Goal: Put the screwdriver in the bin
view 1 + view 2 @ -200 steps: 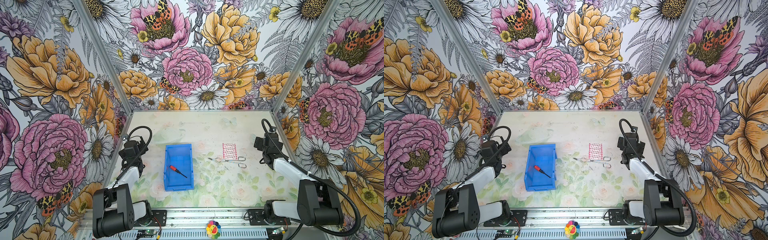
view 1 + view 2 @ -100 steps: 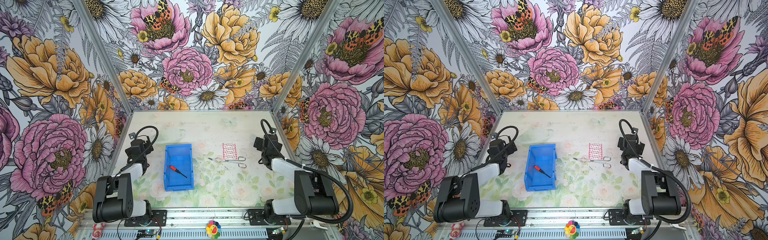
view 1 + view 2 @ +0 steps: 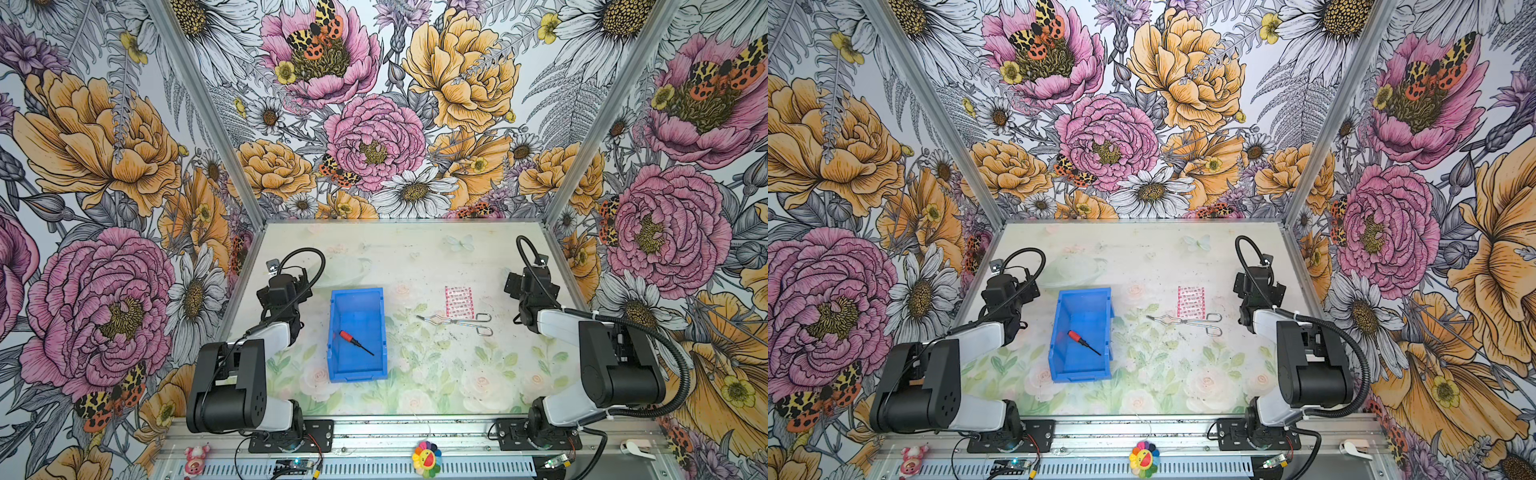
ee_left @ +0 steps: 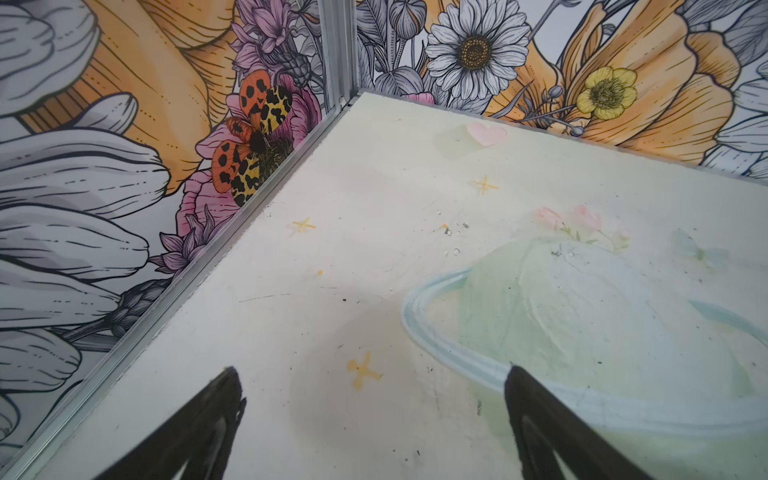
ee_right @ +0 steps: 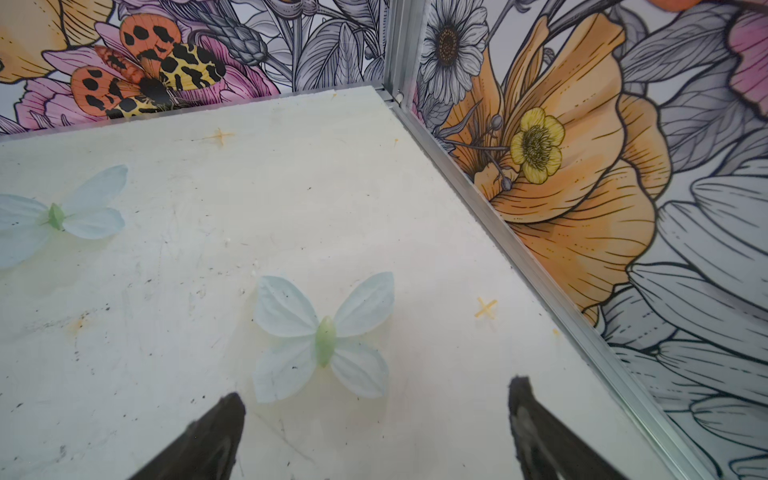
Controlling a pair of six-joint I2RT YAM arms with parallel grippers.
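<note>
the left jaws stand wide apart with nothing between them, their dark fingertips (image 4: 208, 419) over bare bench (image 4: 374, 257) near the back left corner. the right jaws are spread just as wide and empty, fingertips (image 5: 536, 432) over a printed pale blue butterfly (image 5: 324, 336) near the back right corner. both arms sit folded at the sides of the bench, well apart from everything loose.

the screwdriver (image 3: 355, 342) lies inside the bin (image 3: 357, 305), flat on its floor and slanted, red handle toward the left wall; both top views show it there (image 3: 1084, 342). the bin stands left of centre.

to its right, silver tongs (image 3: 457, 322) lie on the bench, touching or just beside a pink patterned packet (image 3: 458, 301).

the bench is pale and scuffed, printed with faded roses, leaves and small yellow crosses, dotted with dark specks. floral walls (image 3: 374, 137) with big pink and orange blooms and moths close it in on three sides, joined by aluminium posts (image 3: 208, 112).
</note>
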